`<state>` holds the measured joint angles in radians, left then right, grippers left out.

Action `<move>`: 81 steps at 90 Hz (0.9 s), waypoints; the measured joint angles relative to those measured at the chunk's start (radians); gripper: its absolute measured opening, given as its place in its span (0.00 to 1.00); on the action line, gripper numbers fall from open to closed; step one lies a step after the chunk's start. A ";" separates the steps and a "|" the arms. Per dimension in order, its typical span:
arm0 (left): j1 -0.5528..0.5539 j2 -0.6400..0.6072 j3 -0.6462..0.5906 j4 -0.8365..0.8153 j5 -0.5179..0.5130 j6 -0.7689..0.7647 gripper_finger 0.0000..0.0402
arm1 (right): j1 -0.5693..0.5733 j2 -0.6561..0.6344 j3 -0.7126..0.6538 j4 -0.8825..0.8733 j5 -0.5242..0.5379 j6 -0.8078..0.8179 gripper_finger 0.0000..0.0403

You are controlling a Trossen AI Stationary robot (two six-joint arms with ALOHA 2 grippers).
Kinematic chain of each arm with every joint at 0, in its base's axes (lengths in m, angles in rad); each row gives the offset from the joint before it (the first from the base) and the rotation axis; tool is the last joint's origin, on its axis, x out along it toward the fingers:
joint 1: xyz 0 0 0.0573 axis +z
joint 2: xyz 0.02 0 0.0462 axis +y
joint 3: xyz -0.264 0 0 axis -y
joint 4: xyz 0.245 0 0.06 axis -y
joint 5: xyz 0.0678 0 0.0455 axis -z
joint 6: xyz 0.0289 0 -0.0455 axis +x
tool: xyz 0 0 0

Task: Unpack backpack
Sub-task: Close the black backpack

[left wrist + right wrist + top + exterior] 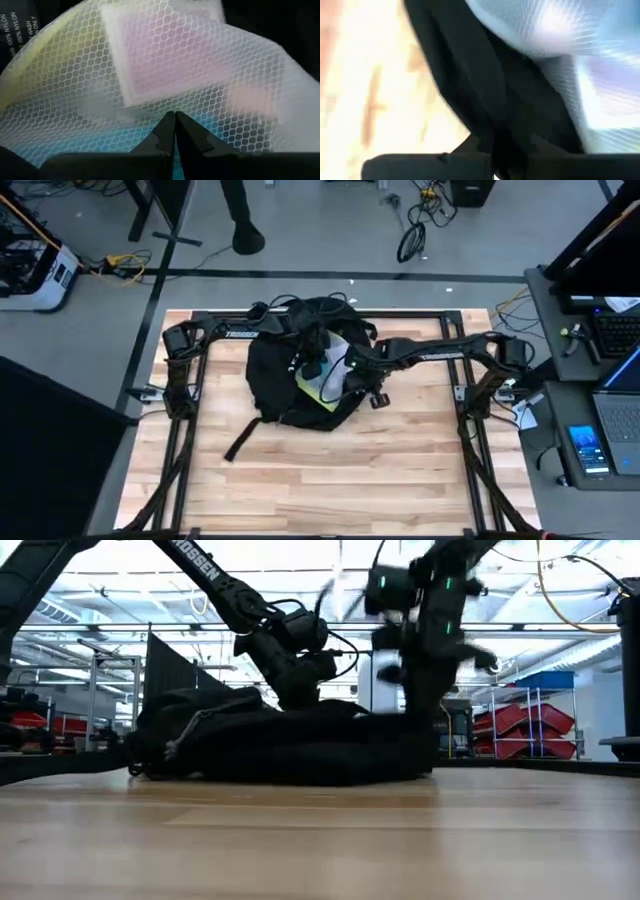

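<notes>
The black backpack (280,380) lies flat on the far middle of the wooden table, its opening facing up and to the right. A white mesh pouch (325,383) with yellow and pastel contents shows in that opening. My left gripper (316,365) reaches down into the opening from the far side and is shut on the mesh pouch (165,65). My right gripper (352,385) comes in from the table's right and is shut on black backpack fabric (470,75) beside the pouch. In the low view both arms drop onto the backpack (280,740). My left gripper (175,116) pinches the pouch's white mesh (175,102) between its two fingertips, coming from above and pointing down into the backpack's opening. One layer or several, I cannot tell. The pouch lies inside the backpack. My right gripper (496,145) has a strip of the backpack's black fabric (495,120) between its fingers, at the edge of the opening next to the pouch. The fingers come slanting down from the table's right. The backpack's body stays on the table.
One backpack strap (240,442) trails across the wood toward the near left. Bare tabletop (330,480) stretches along the near half. The arms' black frames (180,395) stand at both sides. A laptop and a phone (588,448) lie on a desk off the right edge.
</notes>
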<state>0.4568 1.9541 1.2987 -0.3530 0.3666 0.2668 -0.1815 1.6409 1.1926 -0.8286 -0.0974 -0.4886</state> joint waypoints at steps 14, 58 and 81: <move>-0.002 0.000 0.000 0.000 0.007 0.000 0.00 | 0.054 -0.108 0.096 -0.091 -0.001 0.008 0.00; -0.136 0.010 0.000 0.001 -0.018 0.057 0.00 | 0.032 -0.127 0.144 0.201 0.142 0.040 0.00; -0.155 -0.100 0.097 -0.232 -0.043 0.051 0.00 | 0.004 -0.131 0.145 0.129 0.144 0.154 0.03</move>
<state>0.3021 1.8539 1.3953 -0.5848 0.3240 0.3179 -0.1774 1.5095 1.3376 -0.6997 0.0467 -0.3347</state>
